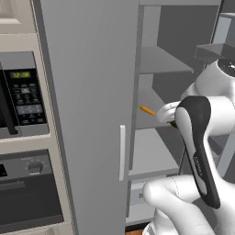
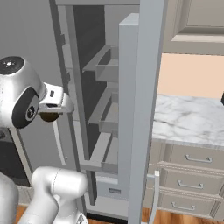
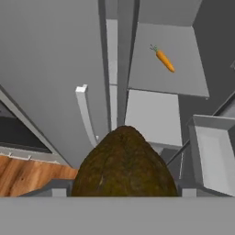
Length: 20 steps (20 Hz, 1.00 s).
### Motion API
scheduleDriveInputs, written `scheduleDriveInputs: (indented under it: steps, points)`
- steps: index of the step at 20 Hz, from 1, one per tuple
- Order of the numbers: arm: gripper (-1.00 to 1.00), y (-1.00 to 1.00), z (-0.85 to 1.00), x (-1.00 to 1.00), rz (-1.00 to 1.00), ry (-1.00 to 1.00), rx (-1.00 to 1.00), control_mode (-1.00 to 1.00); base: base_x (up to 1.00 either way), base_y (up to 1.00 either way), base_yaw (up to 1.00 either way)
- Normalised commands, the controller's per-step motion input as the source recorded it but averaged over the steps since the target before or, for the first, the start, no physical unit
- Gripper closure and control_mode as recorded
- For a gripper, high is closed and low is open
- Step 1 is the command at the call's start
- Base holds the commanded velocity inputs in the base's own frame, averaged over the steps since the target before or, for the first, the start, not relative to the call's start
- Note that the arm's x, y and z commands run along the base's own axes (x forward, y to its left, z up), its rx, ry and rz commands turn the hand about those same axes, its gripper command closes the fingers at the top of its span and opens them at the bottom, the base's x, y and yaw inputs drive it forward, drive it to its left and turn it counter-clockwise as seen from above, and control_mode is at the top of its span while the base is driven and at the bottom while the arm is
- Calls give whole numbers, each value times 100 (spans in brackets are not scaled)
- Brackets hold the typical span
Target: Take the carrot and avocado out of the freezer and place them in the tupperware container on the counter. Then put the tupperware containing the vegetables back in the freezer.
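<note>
Sim kitchen: freezer (image 1: 92,114) stands w/ door swung open, grey shelves exposed; marble desk (image 2: 188,118) to its right over drawers, wood floor below.

Avocado (image 3: 124,165) sits between the fingers, which are spread wide around it — we judge it gripped, since it fills the hand view right at the tips. In right base view the gripper (image 2: 50,114) w/ the brown lump is in front of the open freezer, clear of the shelves.

Carrot (image 3: 164,59) lies on a mid shelf, untouched, well apart from the hand.

Tupperware container: can't locate it here.

Status, our est.: avocado out of freezer, not yet deposited. Left: drop avocado in container, fetch carrot, same, then container into freezer.
</note>
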Motion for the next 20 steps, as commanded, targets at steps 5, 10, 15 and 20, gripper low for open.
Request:
scheduleDriveInputs:
  steps: [5,10,15,20]
  points:
    - [100,1,23,-35,0,-6,-4,-100,0,0,0]
    - [100,0,0,-1,0,0,0,-100,0,0,0]
    - [100,0,0,-2,0,0,0,100,-34,0,0]
    - [100,0,0,0,0,0,0,100,-100,-7,-4]
